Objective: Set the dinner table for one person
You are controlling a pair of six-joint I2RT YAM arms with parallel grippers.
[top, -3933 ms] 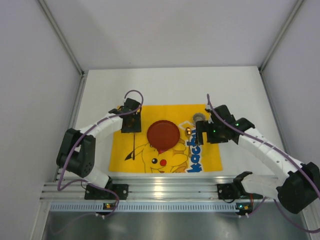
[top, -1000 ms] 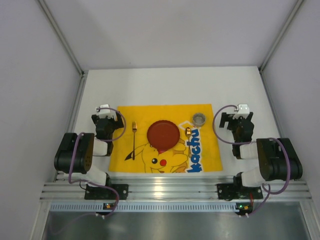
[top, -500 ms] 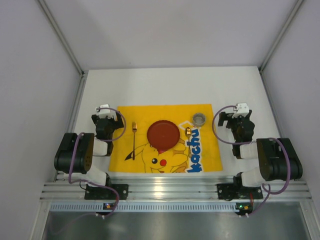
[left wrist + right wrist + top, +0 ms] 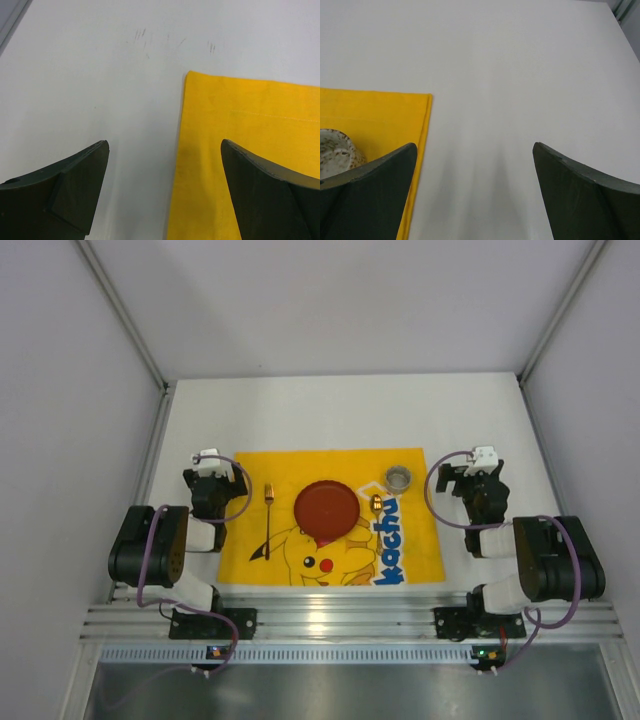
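Bench [image 4: 340,410] of plain white matte board fills the floor of the enclosure, with a ribbed aluminium rail [image 4: 340,618] along its near edge where both arms are bolted. On the middle of it lies a yellow cartoon-printed mat [image 4: 240,565]. A round red-brown plate [image 4: 326,508] sits at the mat's centre, with a slim gold utensil [image 4: 268,512] just left of it and a small gold piece [image 4: 376,504] just right. A speckled cup [image 4: 399,477] stands near the mat's far right corner. The left arm [image 4: 160,545] is folded beside the mat's left edge, the right arm [image 4: 545,560] beside its right edge. The left jaws stand wide apart beside the mat's far left corner, holding nothing. The right jaws stand wide apart too, empty, over bare bench beside the far right corner, with the cup at their left side.
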